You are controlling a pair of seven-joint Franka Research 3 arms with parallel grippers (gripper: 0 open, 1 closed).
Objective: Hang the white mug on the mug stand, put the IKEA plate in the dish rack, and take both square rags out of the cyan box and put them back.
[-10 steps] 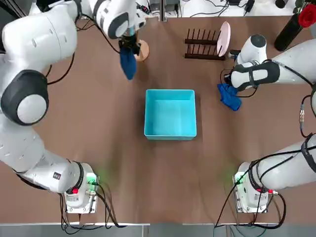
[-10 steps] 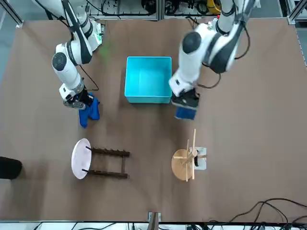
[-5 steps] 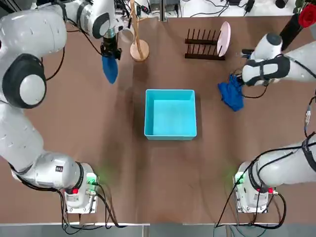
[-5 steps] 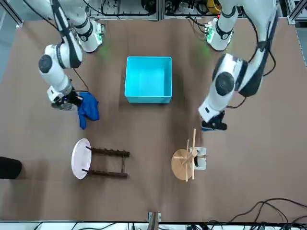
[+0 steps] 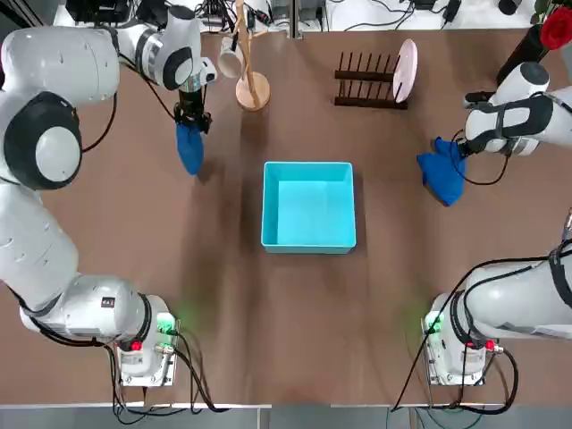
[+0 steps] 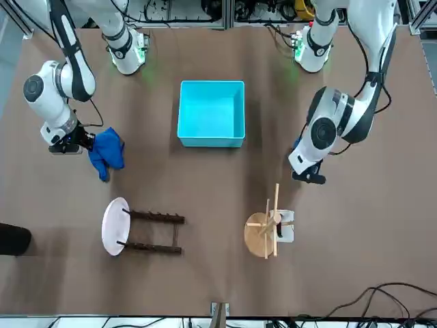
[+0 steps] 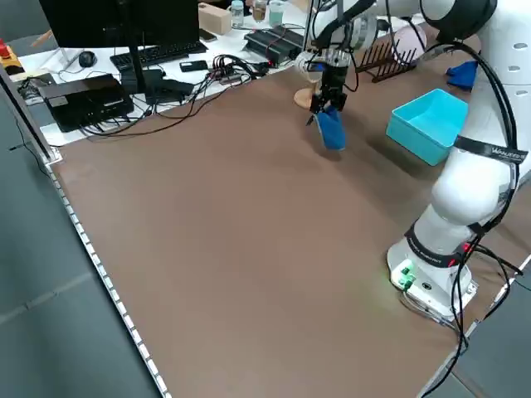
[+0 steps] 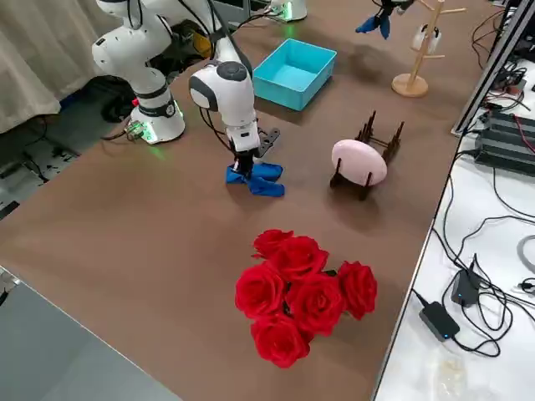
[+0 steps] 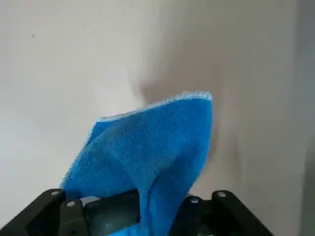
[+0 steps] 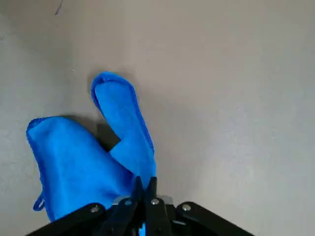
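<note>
My left gripper (image 5: pixel 191 119) is shut on a blue square rag (image 5: pixel 189 148) that hangs from it low over the table, left of the mug stand (image 5: pixel 251 89). The white mug (image 5: pixel 230 61) hangs on a peg of that stand. My right gripper (image 5: pixel 464 148) is shut on the other blue rag (image 5: pixel 442 175), which trails on the table right of the cyan box (image 5: pixel 308 237). The box holds nothing. The IKEA plate (image 5: pixel 405 70) stands on edge at the right end of the dish rack (image 5: pixel 365 80). The wrist views show each rag (image 9: pixel 147 147) (image 10: pixel 78 162) pinched between the fingers.
Red roses (image 8: pixel 301 292) in a dark vase (image 5: pixel 521 59) stand at the table's far right corner. Cables, a keyboard and black boxes (image 7: pixel 91 95) lie past the far edge. Both arm bases (image 5: pixel 143 344) sit at the near edge.
My left gripper has carried its rag leftward, away from the mug stand. My right gripper has dragged its rag to the right, farther from the cyan box.
</note>
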